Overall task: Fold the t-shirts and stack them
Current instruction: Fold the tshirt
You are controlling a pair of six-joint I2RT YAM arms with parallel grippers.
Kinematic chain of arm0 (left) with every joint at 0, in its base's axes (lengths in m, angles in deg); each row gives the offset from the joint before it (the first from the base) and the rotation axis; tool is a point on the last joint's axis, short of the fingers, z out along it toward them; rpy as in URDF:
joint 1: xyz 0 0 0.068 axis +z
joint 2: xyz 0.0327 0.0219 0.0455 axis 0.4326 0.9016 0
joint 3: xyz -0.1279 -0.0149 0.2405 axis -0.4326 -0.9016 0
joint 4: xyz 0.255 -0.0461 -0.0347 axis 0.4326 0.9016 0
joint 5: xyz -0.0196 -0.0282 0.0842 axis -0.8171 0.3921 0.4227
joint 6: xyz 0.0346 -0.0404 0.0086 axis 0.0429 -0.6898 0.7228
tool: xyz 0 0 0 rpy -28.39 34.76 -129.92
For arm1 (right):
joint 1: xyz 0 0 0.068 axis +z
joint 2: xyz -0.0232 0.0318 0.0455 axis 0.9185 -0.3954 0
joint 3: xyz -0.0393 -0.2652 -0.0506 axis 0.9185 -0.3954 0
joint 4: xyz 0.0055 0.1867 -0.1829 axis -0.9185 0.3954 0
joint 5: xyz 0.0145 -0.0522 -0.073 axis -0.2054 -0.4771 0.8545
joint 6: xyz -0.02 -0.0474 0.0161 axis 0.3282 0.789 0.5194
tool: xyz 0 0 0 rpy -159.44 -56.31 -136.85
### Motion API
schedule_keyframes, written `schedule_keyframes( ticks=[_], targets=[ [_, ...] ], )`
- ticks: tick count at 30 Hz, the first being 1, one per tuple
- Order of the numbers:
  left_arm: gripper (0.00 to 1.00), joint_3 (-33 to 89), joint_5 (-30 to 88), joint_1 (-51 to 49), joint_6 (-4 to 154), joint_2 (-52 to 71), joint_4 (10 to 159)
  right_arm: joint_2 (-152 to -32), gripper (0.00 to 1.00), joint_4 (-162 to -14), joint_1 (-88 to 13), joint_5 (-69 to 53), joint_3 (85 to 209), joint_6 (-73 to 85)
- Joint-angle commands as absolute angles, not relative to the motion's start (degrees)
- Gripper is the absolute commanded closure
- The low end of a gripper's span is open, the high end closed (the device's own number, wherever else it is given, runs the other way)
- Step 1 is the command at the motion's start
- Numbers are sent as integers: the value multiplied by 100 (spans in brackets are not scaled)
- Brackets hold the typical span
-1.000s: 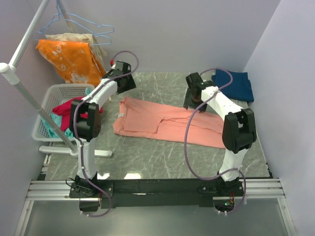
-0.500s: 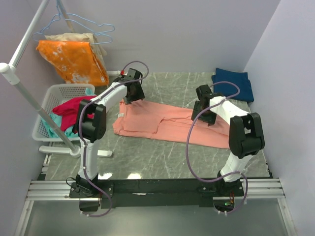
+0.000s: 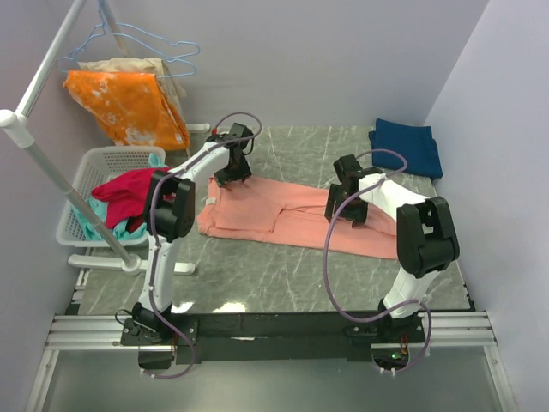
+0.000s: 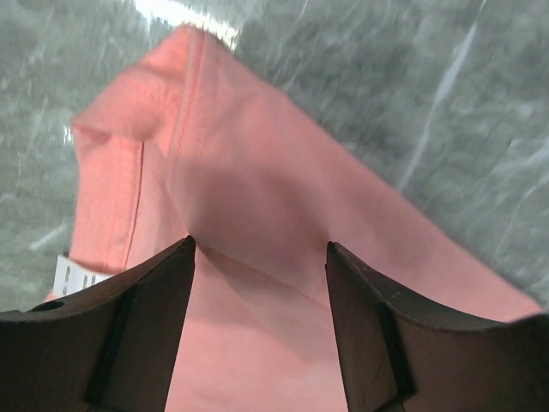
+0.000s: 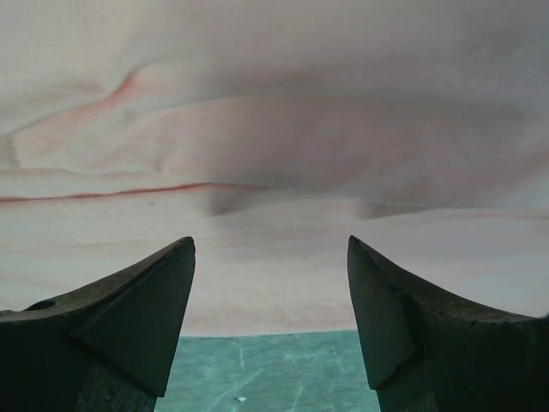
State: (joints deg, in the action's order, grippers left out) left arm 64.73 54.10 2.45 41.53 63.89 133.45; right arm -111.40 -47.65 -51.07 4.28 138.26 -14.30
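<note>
The salmon-pink t-shirt [image 3: 283,216] lies spread as a long strip across the middle of the table. A dark navy t-shirt [image 3: 407,148] sits folded at the back right corner. My left gripper [image 3: 232,176] hovers over the pink shirt's far left end, jaws open, pink cloth [image 4: 257,215] showing between the fingers [image 4: 146,318]. Over the shirt's right part, toward its near edge, my right gripper [image 3: 345,210] is open too; its wrist view shows pink cloth [image 5: 274,154] ahead of the tips and between them.
A white laundry basket [image 3: 94,163] at the left holds a magenta-red garment [image 3: 129,190]. An orange blotched cloth [image 3: 129,107] hangs from a rack pole [image 3: 43,163] with wire hangers. Walls close in at the back and right.
Both grippers have come down from the back of the table onto the pink shirt: the left moved nearer over its left end, the right moved nearer over its right part.
</note>
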Motion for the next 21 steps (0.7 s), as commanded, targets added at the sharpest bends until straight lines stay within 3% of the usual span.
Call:
schedule_keyframes(
  ticks=[1, 10, 21],
  targets=[
    [32, 7194, 5785, 225, 3987, 6733, 13772, -11053, 22, -4742, -4887, 388, 13738, -1417],
    [32, 8169, 5907, 234, 4084, 7523, 13983, -11168, 22, -4637, -4527, 327, 13737, -1505],
    [33, 8469, 5795, 313, 4328, 7973, 13607, -11554, 23, -4470, -4228, 230, 14150, -1531]
  ],
)
